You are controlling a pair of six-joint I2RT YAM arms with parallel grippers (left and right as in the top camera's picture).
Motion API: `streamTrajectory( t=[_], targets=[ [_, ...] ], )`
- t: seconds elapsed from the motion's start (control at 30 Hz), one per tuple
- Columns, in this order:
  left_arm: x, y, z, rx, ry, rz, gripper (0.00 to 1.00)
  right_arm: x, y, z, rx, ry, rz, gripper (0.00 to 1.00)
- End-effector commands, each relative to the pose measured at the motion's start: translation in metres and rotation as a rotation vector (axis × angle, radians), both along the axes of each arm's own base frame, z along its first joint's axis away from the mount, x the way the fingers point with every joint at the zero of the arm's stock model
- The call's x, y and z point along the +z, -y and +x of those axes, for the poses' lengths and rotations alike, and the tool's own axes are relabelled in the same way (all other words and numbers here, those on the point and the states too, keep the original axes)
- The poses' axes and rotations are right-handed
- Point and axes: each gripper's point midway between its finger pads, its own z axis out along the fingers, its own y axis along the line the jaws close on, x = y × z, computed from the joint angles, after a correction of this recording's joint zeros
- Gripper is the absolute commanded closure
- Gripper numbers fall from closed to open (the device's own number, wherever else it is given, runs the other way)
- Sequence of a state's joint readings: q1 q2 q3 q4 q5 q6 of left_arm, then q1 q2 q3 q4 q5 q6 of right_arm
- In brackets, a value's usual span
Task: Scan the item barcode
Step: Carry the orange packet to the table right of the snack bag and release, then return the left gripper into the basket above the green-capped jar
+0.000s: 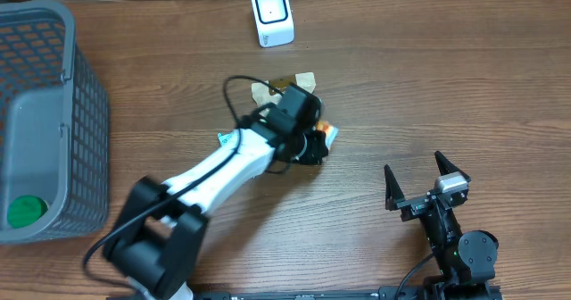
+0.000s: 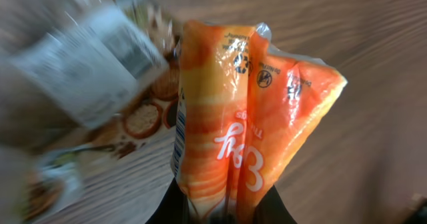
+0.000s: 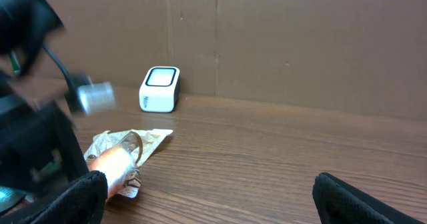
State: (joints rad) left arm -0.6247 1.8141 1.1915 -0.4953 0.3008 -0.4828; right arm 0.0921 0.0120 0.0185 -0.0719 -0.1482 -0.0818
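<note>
Two grippers share one wooden table (image 1: 428, 86). Left gripper (image 1: 314, 145), at the table's middle, is clamped on an orange packet (image 2: 233, 117). The packet's lower end is pinched between the dark fingers (image 2: 163, 214), and its crinkled top points away from the wrist camera. The packet is held clear of the wood. Just beyond it, toward the far edge, lies a beige wrapper (image 1: 268, 91). In the left wrist view, a blurred white label (image 2: 100, 57) and printed food pictures show behind the packet. Scanner (image 1: 272, 15), a white box with a dark-rimmed window, stands near the far edge, well apart from the packet. Grey mesh basket (image 1: 85, 112) occupies the left edge, with a green disc (image 1: 25, 211) in its near corner. Right gripper (image 1: 419, 182) sits toward the near right corner, jaws spread wide and holding nothing, well apart from the packet.
</note>
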Motion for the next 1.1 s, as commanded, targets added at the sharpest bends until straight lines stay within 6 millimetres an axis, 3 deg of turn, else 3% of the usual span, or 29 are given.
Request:
streamTrajectory(
  t=[0.0, 0.07, 0.1, 0.2, 0.3, 0.43, 0.57, 0.6, 0.67, 0.73, 0.83, 0.97, 1.07],
  targets=[
    [-0.039, 0.006, -0.013, 0.044, -0.098, 0.047, 0.96, -0.002, 0.003, 0.001, -0.016, 0.0, 0.004, 0.0],
    [-0.046, 0.007, -0.016, 0.045, -0.126, 0.046, 0.96, -0.002, 0.003, 0.001, -0.016, 0.0, 0.004, 0.0],
    [-0.046, 0.009, -0.018, 0.04, -0.134, 0.039, 0.91, -0.002, 0.003, 0.001, -0.016, 0.0, 0.004, 0.0],
    [-0.039, 0.014, -0.018, 0.008, -0.142, 0.003, 0.49, -0.002, 0.003, 0.001, -0.016, 0.0, 0.004, 0.0],
    [-0.017, 0.018, -0.009, -0.027, -0.129, -0.022, 0.28, -0.002, 0.003, 0.001, -0.016, 0.0, 0.004, 0.0],
    [0.034, 0.018, 0.007, -0.066, -0.08, -0.024, 0.22, -0.002, 0.003, 0.001, -0.016, 0.0, 0.004, 0.0],
    [0.105, 0.014, 0.023, -0.099, 0.013, -0.012, 0.21, -0.002, 0.003, 0.001, -0.016, 0.0, 0.004, 0.0],
    [0.132, 0.005, 0.03, -0.082, 0.058, 0.013, 0.2, -0.002, 0.003, 0.001, -0.016, 0.0, 0.004, 0.0],
    [0.166, -0.012, 0.038, -0.05, 0.126, 0.05, 0.16, -0.002, 0.003, 0.001, -0.016, 0.0, 0.004, 0.0],
    [0.197, -0.034, 0.047, 0.007, 0.187, 0.079, 0.04, -0.002, 0.003, 0.001, -0.016, 0.0, 0.004, 0.0],
    [0.237, -0.066, 0.057, 0.067, 0.27, 0.095, 0.0, -0.002, 0.003, 0.001, -0.016, 0.0, 0.004, 0.0],
    [0.273, -0.127, 0.059, 0.165, 0.313, 0.112, 0.0, -0.002, 0.003, 0.001, -0.016, 0.0, 0.004, 0.0],
    [0.292, -0.186, 0.054, 0.309, 0.314, 0.13, 0.0, -0.002, 0.003, 0.001, -0.016, 0.0, 0.004, 0.0]
  ],
)
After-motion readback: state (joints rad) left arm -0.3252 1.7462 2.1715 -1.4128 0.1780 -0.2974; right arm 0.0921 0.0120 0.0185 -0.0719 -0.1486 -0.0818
